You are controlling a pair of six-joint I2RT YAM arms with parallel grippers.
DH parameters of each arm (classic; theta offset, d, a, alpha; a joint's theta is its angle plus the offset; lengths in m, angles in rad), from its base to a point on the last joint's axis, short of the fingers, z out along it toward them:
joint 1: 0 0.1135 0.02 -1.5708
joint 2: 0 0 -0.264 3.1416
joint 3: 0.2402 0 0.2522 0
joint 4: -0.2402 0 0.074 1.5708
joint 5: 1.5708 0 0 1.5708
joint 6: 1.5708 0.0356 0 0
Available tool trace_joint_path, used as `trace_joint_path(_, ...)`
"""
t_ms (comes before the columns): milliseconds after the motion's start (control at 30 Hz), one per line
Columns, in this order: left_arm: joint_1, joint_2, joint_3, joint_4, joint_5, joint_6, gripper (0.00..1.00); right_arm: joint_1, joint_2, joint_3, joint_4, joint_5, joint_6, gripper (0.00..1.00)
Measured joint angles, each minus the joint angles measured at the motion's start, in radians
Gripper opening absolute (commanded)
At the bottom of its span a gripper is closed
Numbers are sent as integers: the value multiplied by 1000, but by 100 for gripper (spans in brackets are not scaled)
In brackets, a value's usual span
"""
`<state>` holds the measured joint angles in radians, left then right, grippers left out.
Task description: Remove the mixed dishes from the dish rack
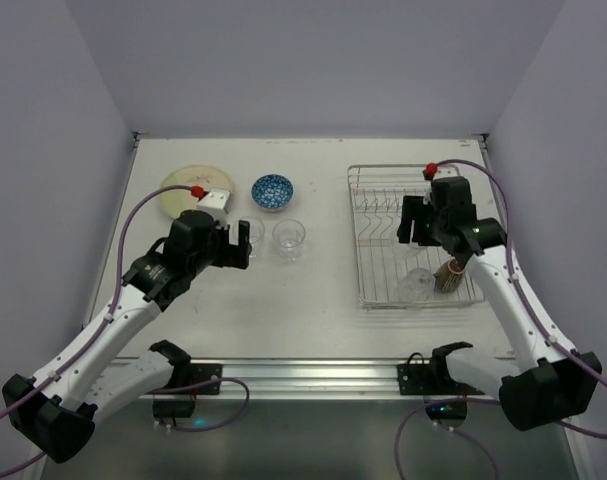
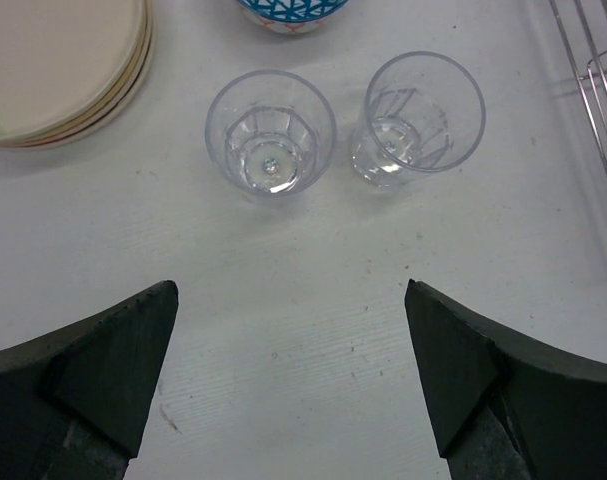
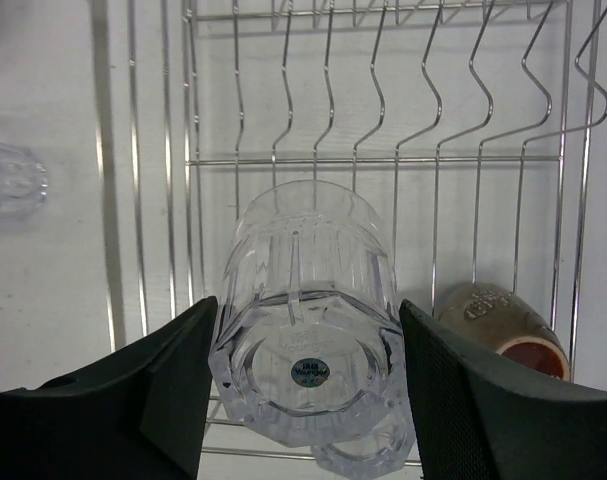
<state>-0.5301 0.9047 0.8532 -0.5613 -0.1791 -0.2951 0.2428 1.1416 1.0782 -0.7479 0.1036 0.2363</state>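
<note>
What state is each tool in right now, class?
Left tool: open, empty.
Right tool: closed on the clear ribbed drinking glass.

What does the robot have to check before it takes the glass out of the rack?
1. Right gripper has a finger on each side of the glass: ok.
2. Grip tight on it: cannot tell.
3. Second glass free of the first: ok, it sits apart from it.
4. Cup on its side, clear of the right finger: cannot tell.
5. Left gripper open and empty: ok.
</note>
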Motion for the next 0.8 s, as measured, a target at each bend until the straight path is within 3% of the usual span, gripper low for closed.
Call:
trace_joint_path(200, 0, -14, 0, 35, 134, -11, 100, 0, -157, 13, 15, -102, 34, 0)
trace_joint_path(400, 0, -66, -39, 191, 436, -60, 100, 0, -255, -11, 105, -291, 94, 0)
trace_joint_path(600, -13, -65, -143, 542, 788, -213, 100, 0, -382, -172, 332, -592, 243, 0)
trace_joint_path(800, -133, -6, -171, 871, 926, -358, 98, 1, -405, -315, 629, -830, 442, 0)
